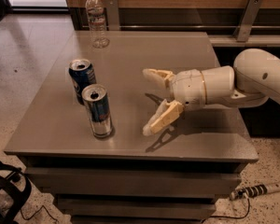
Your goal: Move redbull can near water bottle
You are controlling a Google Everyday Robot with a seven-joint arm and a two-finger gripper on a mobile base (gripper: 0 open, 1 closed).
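Grey table [130,50] fills most of the view, and it is the biggest thing here. It has a flat top and stands on a shiny floor.

Next comes the white robot arm [259,73]. It reaches in from the right side, over the table top. At its end is the gripper [146,101]. It hangs above the middle of the table. Its 2 tan fingers are spread wide apart, and they hold nothing. They point toward the cans on the left.

The water bottle [97,20] stands up straight at the far left corner of the table. It is clear and has a white cap.

The redbull can [98,112] stands near the front left of the table, well apart from the water bottle. It is to the left of the gripper and does not touch it.

The dark blue can [81,78] is shorter. It stands just behind the redbull can, very close to it.
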